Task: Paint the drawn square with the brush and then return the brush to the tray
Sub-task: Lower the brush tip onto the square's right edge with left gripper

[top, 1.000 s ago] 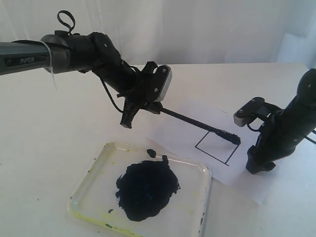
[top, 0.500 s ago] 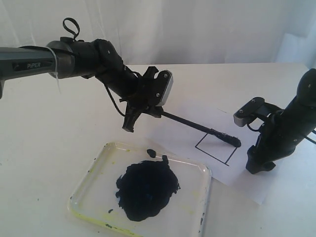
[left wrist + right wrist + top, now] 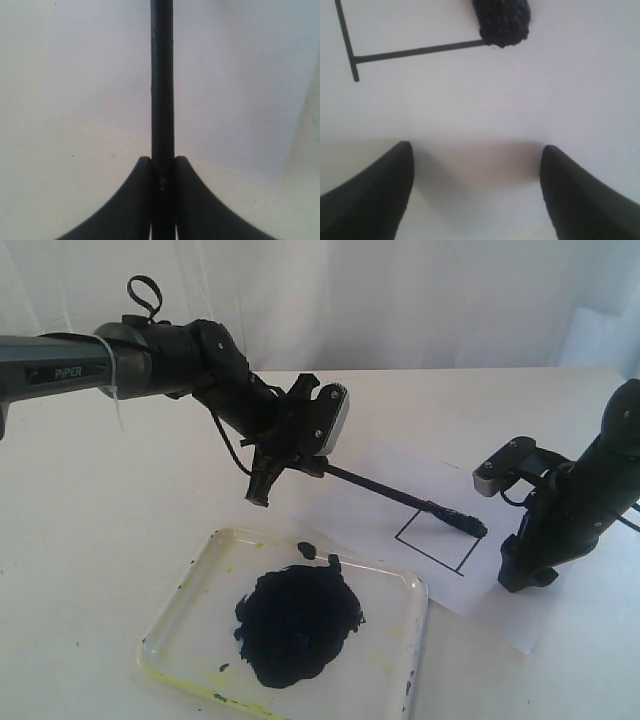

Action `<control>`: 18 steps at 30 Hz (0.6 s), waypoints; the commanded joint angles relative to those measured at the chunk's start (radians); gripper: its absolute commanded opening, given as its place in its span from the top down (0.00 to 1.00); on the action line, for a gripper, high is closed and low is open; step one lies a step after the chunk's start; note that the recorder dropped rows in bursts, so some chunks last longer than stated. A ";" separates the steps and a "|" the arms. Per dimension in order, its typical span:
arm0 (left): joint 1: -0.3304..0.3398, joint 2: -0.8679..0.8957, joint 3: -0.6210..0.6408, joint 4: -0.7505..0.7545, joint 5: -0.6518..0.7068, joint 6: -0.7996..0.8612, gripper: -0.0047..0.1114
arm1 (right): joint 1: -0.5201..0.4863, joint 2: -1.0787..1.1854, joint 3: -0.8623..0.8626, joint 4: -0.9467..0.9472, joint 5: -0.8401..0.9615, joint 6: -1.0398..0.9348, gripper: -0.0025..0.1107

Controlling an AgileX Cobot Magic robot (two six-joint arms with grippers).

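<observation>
Brush (image 3: 400,497) tip is still at the square's (image 3: 437,538) right corner, seemingly touching. Left gripper (image 3: 162,162) pinches the brush and right gripper (image 3: 477,147) is spread idle. Square still unpainted.

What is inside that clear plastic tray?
Inside the tray are a big blue-black paint blob, two small dark dabs and yellowish stains along its rim. The tray floor beneath the blob is hidden.

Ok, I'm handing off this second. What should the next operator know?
Left gripper: shut on the brush, which slants down toward the drawn square.
Right gripper: open, empty, beside the square.
Brush tip, dark with paint, is at one corner of the square.
The tray holds the paint blob.
Done: brush picked up and loaded.
Left: the square is a bare outline, so fill it, then return the brush to the tray.
</observation>
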 commanded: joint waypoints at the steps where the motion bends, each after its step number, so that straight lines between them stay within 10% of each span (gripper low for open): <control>1: 0.003 -0.005 0.001 -0.001 0.022 -0.003 0.96 | -0.002 0.023 0.007 -0.013 -0.013 -0.001 0.39; 18: 0.005 -0.005 0.001 0.049 -0.007 -0.042 0.96 | -0.002 0.023 0.007 -0.013 -0.015 -0.001 0.39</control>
